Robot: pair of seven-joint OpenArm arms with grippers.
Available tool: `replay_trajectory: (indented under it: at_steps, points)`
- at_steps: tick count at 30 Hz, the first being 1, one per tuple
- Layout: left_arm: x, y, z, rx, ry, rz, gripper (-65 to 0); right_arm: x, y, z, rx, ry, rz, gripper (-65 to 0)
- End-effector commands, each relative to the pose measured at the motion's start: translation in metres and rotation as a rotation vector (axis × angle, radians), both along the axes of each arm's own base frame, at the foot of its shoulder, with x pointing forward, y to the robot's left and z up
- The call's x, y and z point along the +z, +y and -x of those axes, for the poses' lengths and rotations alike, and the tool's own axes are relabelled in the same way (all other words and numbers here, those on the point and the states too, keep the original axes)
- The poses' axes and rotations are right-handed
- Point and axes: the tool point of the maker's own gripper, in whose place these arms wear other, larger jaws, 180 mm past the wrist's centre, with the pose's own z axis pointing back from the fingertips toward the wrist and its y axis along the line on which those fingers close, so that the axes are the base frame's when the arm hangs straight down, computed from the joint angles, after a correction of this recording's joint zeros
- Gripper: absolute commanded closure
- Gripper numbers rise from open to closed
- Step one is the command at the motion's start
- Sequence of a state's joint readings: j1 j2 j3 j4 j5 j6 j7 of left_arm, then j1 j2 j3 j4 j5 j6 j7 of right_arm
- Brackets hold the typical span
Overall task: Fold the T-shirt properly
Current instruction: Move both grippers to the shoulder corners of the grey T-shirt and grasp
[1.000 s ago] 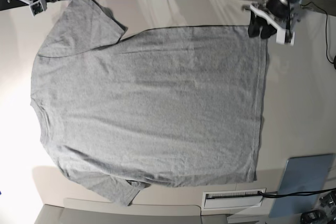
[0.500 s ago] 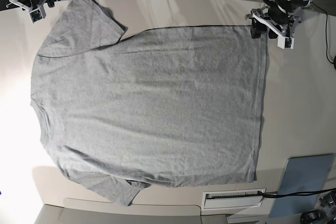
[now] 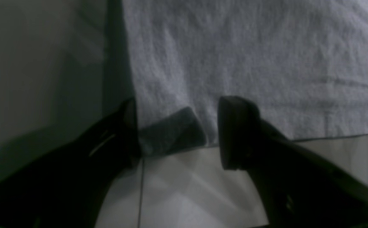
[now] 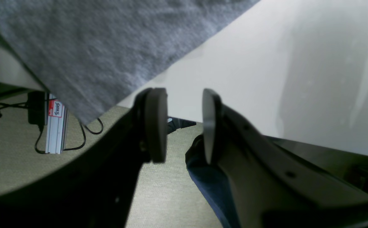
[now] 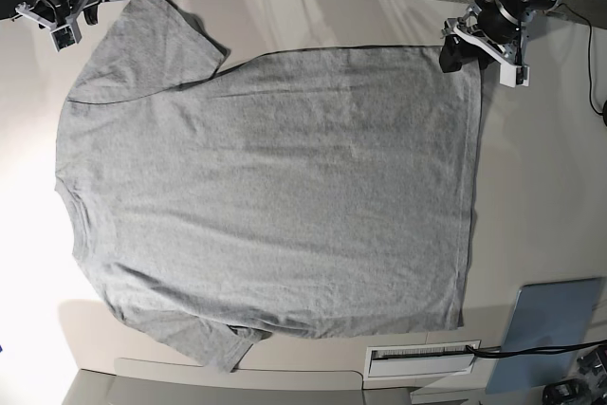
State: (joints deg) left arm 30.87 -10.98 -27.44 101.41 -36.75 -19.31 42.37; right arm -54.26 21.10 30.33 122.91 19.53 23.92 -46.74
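The left pincer [image 3: 177, 133] stands partly open at the hem corner of the large heather-grey cotton T-shirt [image 5: 275, 196], its two dark pads either side of a small turned-up flap of cloth, holding nothing. The right pincer [image 4: 180, 123] hangs partly open and empty past the edge of the pale desk [image 5: 541, 187], just beside the tip of one sleeve, which overhangs that edge.

The shirt lies spread flat, plain side up, covering most of the desk, with the collar toward the right arm's side and the hem toward the left arm's.

To do this grasp well, I judge the left pincer should sink until one pad slides under the hem corner, then close on both layers, not the flap alone. The right one needs to come back over the desk to reach the sleeve or shoulder.

The lettered side is hidden underneath. The blue-grey flat panel [image 5: 550, 329] is cut off at the frame's edge.
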Motion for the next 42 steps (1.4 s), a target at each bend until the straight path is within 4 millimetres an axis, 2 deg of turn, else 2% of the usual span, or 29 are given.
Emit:
replay_trajectory:
  at_steps: [1, 4, 8, 10, 14, 16, 18, 26, 30, 37, 42]
  points:
    - [-0.002, 0.002, 0.005, -0.018, 0.028, -0.025, -34.8, 0.007, -0.002, -0.005, 0.016, -0.018, 0.016, -19.0]
    - [-0.004, 0.005, 0.007, -0.024, 0.038, -0.046, -34.8, 0.007, -0.002, -0.006, 0.016, -0.022, 0.016, -19.0]
    - [0.003, -0.004, 0.002, -0.002, 0.004, 0.033, -33.0, 0.007, -0.002, -0.006, 0.016, -0.022, 0.016, -19.0]
    - [0.004, -0.004, 0.001, 0.006, 0.0, 0.042, -26.1, 0.007, -0.002, -0.006, 0.015, -0.021, 0.016, -19.0]
    - [0.001, 0.009, -0.001, 0.065, 0.005, -0.002, -7.8, 0.007, -0.002, -0.006, 0.015, -0.021, 0.017, -19.0]
    - [0.001, 0.013, -0.002, 0.08, -0.002, -0.023, -2.5, 0.006, -0.003, -0.005, 0.011, -0.013, 0.019, -19.0]
    - [0.003, 0.014, -0.005, 0.085, -0.018, -0.023, -0.3, 0.007, -0.006, -0.005, -0.008, -0.019, 0.026, -19.0]
    - [0.003, 0.014, -0.003, 0.085, -0.016, -0.024, 0.0, 0.012, -0.021, -0.008, -0.078, -0.056, 0.088, -19.0]
    - [0.003, 0.014, -0.004, 0.085, -0.017, -0.023, 0.0, 0.013, -0.038, -0.008, -0.177, -0.101, 0.11, -19.0]
    - [0.0, 0.012, 0.0, 0.074, 0.01, -0.021, 0.0, -0.019, -0.072, 0.004, -0.34, -0.082, 0.09, -18.9]
    - [-0.001, 0.005, 0.004, 0.025, 0.024, -0.012, 0.0, -0.031, -0.084, -0.008, -0.518, -0.136, -0.098, -18.9]
